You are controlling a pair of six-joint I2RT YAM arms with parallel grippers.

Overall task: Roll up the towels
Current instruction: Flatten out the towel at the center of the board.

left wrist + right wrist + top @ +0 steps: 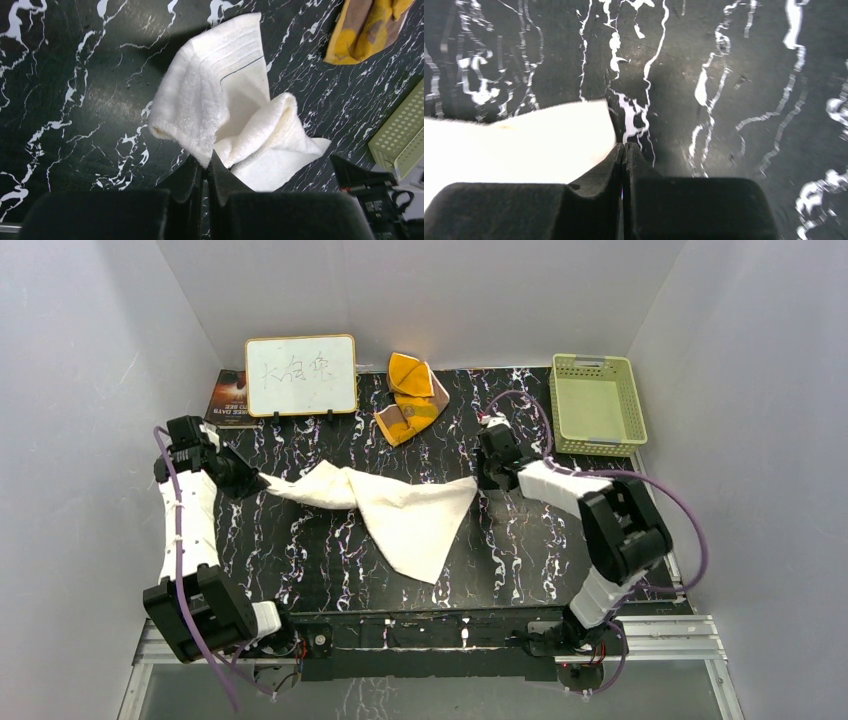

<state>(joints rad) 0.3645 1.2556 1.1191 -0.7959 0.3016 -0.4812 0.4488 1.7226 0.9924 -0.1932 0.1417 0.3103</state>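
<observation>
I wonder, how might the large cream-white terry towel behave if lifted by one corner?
Probably floppy: the large cream-white terry towel bunches and twists where the left claw pinches it. Likely not slippery, judging by the fuzzy pile visible in the left wrist view.

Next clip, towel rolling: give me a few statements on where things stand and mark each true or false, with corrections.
1. The left fingers pinch the cream-white towel. True.
2. The orange-yellow towel sits in the green basket. False: it lies on the table, between the whiteboard and the green basket.
3. The cream-white towel is rolled up. False: it lies twisted and partly spread, not rolled.
4. The right fingers are shut. True.
</observation>
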